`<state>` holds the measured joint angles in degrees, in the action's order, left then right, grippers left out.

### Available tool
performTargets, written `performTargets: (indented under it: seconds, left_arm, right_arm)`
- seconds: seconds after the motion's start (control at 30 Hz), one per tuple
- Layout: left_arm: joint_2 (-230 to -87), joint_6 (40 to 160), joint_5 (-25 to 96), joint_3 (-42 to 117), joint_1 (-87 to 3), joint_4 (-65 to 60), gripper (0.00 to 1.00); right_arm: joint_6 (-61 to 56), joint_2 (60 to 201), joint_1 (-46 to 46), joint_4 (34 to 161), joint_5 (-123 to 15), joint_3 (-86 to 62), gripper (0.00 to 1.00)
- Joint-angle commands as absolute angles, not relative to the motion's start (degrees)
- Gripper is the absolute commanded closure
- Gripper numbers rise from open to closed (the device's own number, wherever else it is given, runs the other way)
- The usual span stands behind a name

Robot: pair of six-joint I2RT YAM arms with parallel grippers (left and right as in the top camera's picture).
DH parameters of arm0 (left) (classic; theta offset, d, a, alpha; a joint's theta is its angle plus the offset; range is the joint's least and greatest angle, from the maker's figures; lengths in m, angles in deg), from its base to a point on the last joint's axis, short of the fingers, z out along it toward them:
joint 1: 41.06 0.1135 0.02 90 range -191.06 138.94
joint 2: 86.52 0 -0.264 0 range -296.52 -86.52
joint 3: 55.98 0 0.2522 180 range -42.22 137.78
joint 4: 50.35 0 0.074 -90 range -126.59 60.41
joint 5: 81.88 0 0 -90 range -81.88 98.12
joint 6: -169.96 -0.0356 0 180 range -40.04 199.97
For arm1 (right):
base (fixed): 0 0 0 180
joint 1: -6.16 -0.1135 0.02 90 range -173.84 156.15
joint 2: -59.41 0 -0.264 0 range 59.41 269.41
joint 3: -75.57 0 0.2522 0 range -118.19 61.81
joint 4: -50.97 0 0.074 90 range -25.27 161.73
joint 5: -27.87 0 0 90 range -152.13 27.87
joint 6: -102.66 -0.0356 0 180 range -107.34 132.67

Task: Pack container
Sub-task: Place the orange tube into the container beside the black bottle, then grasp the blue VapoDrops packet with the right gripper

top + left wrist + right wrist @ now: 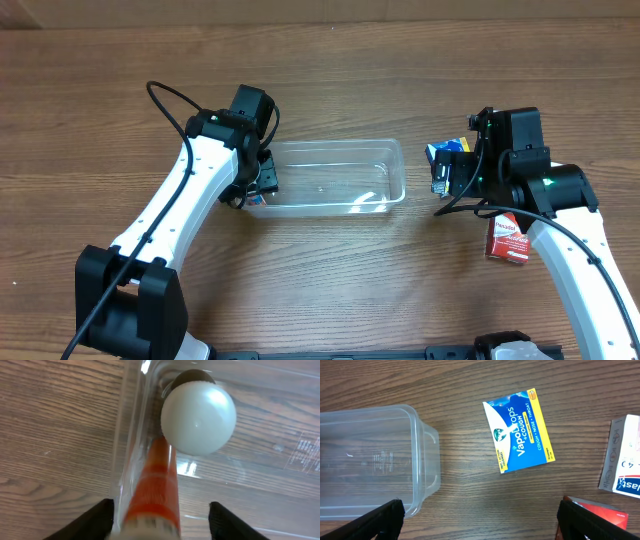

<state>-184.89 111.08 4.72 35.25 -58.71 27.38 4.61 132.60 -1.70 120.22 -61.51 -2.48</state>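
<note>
The clear container [340,146] lies in the middle of the table. My left gripper [262,182] is at its left end. In the left wrist view an orange bottle [156,480] with a round white cap [199,416] sits just inside the container's wall [131,435], between my open left fingers [160,527], which do not touch it. My right gripper [447,180] is open and empty to the right of the container, hovering over bare wood [480,522]. The container's right end shows in the right wrist view [427,460].
A blue VapoDrops box [520,430] lies flat to the right of the container, also in the overhead view [441,151]. A white box [625,460] and a red box [600,512] lie further right; the red box shows overhead [510,240].
</note>
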Motion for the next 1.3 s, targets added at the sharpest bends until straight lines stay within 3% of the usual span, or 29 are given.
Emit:
performTargets:
  seconds: [0.0,0.17,0.37,0.57,0.73,0.87,1.27]
  left_arm:
    - [-184.9,111.1,5.0,35.3,-59.1,27.2,0.36]
    - [-184.9,108.4,5.0,39.8,-59.1,27.2,0.25]
    - [-184.9,103.5,0.4,54.2,-59.0,30.5,0.01]
    - [-184.4,106.0,0.1,60.2,-49.9,32.4,0.00]
    - [-184.3,106.3,8.0,60.2,-37.0,32.8,0.00]
    - [-184.3,106.1,7.5,60.2,-36.6,32.6,0.00]
    - [-184.3,105.7,6.2,60.2,-36.6,32.6,0.00]
  right_arm:
    - [4.8,132.2,-1.5,120.0,-62.1,-3.9,0.00]
    - [4.8,132.2,-1.5,120.1,-62.1,-3.9,0.00]
    - [5.2,132.2,-1.5,120.2,-62.1,-6.2,0.00]
    - [5.4,135.6,-0.8,126.4,-67.7,-21.1,0.00]
    - [8.8,145.9,7.4,126.6,-63.9,-23.3,0.00]
    - [16.5,156.2,8.5,126.3,-62.9,-23.3,0.00]
    - [22.2,174.6,7.5,124.8,-58.0,-23.2,0.00]
